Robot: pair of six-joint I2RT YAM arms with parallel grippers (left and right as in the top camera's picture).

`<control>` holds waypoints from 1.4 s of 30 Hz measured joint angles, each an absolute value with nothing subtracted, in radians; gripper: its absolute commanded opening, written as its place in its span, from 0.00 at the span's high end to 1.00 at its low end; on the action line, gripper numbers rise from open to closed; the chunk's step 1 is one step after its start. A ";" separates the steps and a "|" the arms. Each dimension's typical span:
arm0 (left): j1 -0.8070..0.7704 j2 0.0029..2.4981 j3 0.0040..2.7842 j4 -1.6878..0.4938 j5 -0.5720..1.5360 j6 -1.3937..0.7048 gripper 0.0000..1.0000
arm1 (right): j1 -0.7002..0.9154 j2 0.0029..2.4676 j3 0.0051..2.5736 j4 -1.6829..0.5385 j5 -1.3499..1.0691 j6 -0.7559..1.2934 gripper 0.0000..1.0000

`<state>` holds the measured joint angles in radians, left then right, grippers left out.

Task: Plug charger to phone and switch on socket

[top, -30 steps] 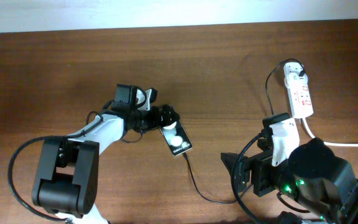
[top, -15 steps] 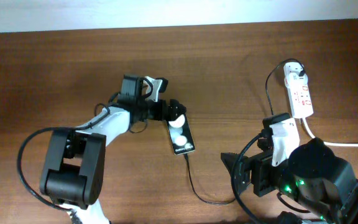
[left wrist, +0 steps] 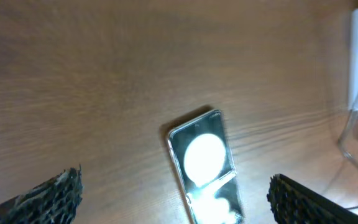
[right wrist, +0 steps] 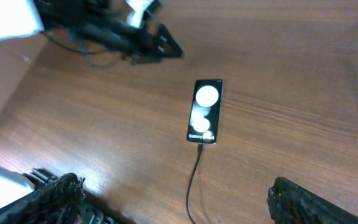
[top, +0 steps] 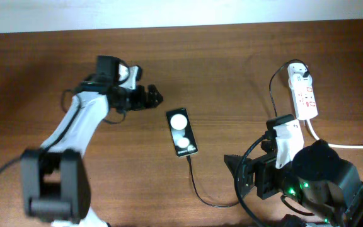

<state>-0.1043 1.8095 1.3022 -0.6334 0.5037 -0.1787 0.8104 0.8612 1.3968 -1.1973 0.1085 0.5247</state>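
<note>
Phone (top: pixel 181 132) face-up — charger (right wrist: pixel 196 167) at its base

Brown wood table (top: pixel 232 75), grain running along its length, fills nearly all views. Pale wall (top: pixel 169 12) strip along far edge. Even light, soft sheen on wood.

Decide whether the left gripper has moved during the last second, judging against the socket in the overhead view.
Yes. The left gripper has drawn back left and upward in the picture, farther from the socket and off the phone.
</note>
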 measured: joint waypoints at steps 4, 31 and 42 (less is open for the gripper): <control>-0.051 1.526 1.306 -0.754 0.500 -0.158 0.01 | 0.810 0.861 1.397 -1.197 0.109 0.524 0.01; -0.038 0.523 1.319 -1.684 0.094 -0.112 0.01 | 0.810 0.861 1.397 -1.177 0.108 0.525 0.01; -0.038 0.523 1.319 -1.687 0.094 -0.112 0.01 | 0.810 0.874 1.397 -1.288 0.271 0.532 0.11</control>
